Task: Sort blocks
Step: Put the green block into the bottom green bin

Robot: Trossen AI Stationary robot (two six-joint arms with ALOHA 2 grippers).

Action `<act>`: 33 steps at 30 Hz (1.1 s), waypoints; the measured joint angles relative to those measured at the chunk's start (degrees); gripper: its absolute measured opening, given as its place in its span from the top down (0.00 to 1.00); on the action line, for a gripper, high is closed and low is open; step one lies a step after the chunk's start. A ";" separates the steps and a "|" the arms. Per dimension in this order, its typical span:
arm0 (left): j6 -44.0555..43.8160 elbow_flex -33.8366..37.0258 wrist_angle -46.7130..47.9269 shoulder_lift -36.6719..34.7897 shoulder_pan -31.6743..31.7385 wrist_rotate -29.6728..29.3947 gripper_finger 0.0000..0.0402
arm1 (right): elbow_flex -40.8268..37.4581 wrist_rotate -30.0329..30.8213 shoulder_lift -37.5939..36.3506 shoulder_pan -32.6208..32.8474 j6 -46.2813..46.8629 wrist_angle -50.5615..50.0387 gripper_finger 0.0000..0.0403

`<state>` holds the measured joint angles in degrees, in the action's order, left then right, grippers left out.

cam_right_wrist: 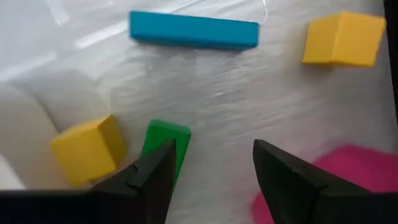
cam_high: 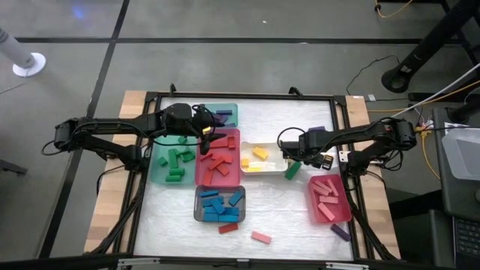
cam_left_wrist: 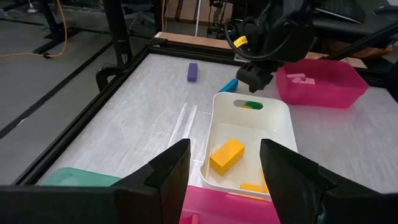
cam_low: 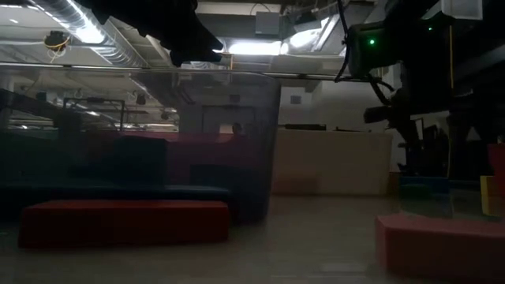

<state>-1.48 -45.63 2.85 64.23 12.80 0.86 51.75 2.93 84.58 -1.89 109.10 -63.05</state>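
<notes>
- On the tabletop (cam_high: 172, 214), six shallow trays are seen holding sorted blocks: green blocks (cam_high: 174, 159) in the green tray (cam_high: 155, 174), red blocks (cam_high: 218, 163) in the red tray (cam_high: 200, 178), yellow blocks (cam_high: 259, 155) in the white tray (cam_high: 273, 144), blue blocks (cam_high: 220, 205) in the grey tray (cam_high: 198, 216), pink blocks (cam_high: 326, 195) in the pink tray (cam_high: 341, 215), purple blocks in the teal tray.
- Over the red tray's far end, the left gripper (cam_high: 207, 138) is held with its fingers spread and nothing between them.
- Beside the white tray, the right gripper (cam_high: 289, 148) is held spread and empty just above a loose green block (cam_right_wrist: 163, 149).
- Near the front edge, a red block (cam_high: 228, 227), a pink block (cam_high: 261, 238) and a purple block (cam_high: 340, 232) lie unsorted.
</notes>
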 joint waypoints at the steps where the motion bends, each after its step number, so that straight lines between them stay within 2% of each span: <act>1: 0.00 0.00 -0.01 0.00 0.00 0.00 0.55 | 0.01 -0.04 -0.03 0.00 -1.78 -0.01 0.48; 4: 0.00 0.00 -0.02 0.00 0.00 0.00 0.55 | 0.01 -0.19 -0.37 0.00 -7.69 -0.26 0.56; 12: 0.00 0.00 -0.04 0.00 0.00 0.00 0.55 | 0.01 1.42 -0.35 0.02 -30.39 5.71 0.84; 16: -0.28 0.00 -0.04 0.00 0.00 0.00 0.55 | 0.01 2.06 -0.35 0.02 -36.41 6.00 0.97; 18: -0.88 0.00 -0.02 0.00 -0.02 -0.02 0.55 | -0.02 2.05 -0.35 0.04 -38.42 5.99 0.99; 21: -1.88 0.00 -0.03 0.00 0.00 -0.02 0.55 | -1.44 1.53 -0.35 0.04 -41.07 8.77 0.96; 26: -2.10 0.00 -0.04 0.00 0.00 -0.02 0.55 | -6.97 -3.61 -0.35 0.04 -44.88 19.25 0.95; 29: -2.10 0.00 -0.04 0.00 -0.02 -0.02 0.55 | -8.16 -1.63 -0.55 0.07 -45.00 22.34 0.95; 33: -2.08 0.00 -0.04 0.00 -0.01 -0.02 0.55 | -8.16 0.53 -0.52 0.04 -46.54 20.24 0.96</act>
<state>-3.55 -45.63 2.81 64.23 12.78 0.84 43.60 3.47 84.05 -1.85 62.56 -42.81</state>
